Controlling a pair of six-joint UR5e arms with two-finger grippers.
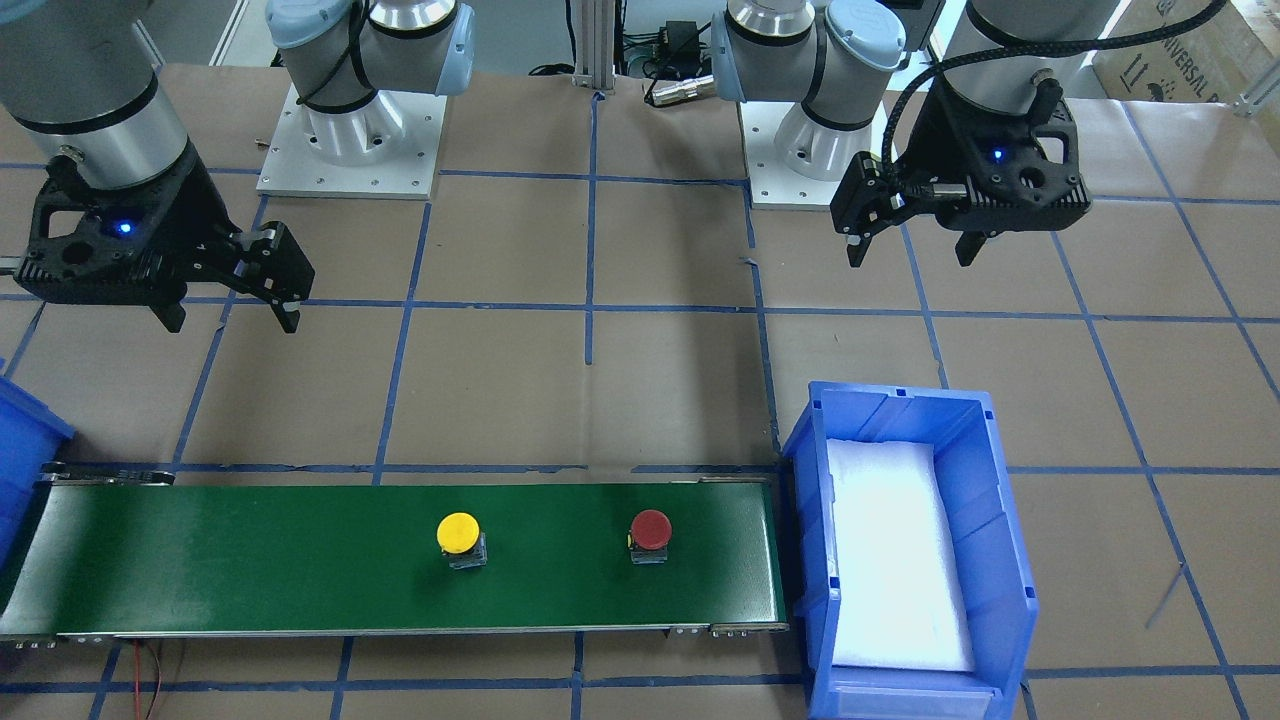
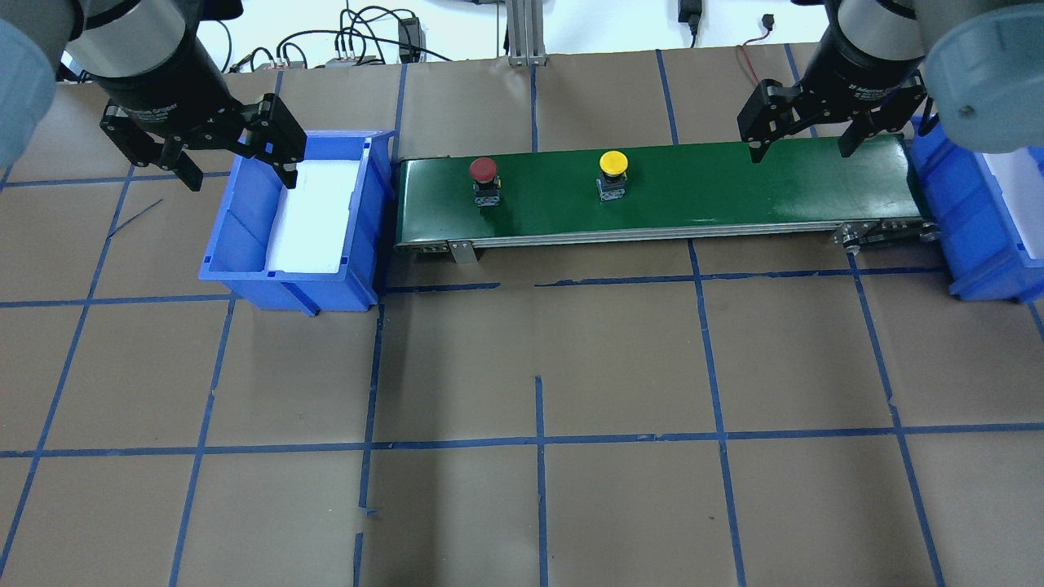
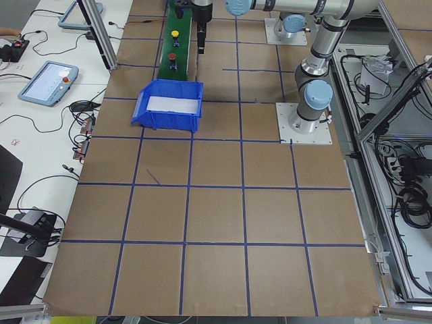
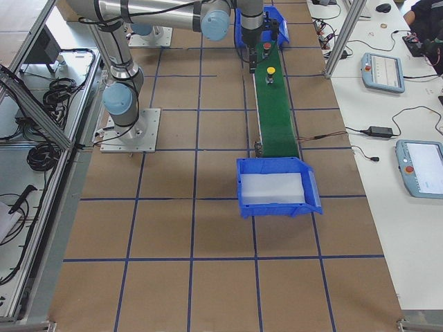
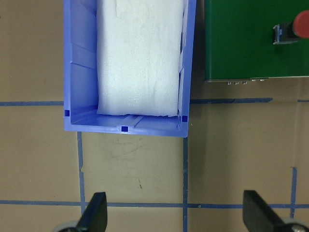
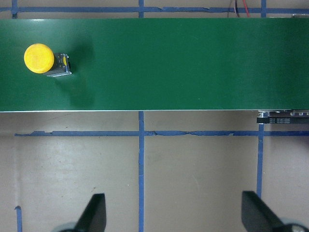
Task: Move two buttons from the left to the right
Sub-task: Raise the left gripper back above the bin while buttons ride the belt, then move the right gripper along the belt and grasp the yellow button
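Probably mid-transfer: red button (image 2: 483, 169), yellow button (image 2: 613, 163) on belt (image 2: 734, 187); left hand (image 2: 242, 175), right hand (image 2: 802, 151) wide, empty. Next, likely: grasping the yellow one.

Silver arms (image 1: 90, 90), pale-blue joint caps (image 1: 300, 25), black tools (image 1: 910, 255) with blue lights (image 1: 124, 228), white bolted baseplates (image 1: 410, 150).

I see open belt (image 2: 734, 191) all round the yellow button (image 2: 612, 163); the red button (image 2: 483, 169) stands near the left bin (image 2: 277, 287) wall. Bare table (image 2: 620, 359) lies before the belt.
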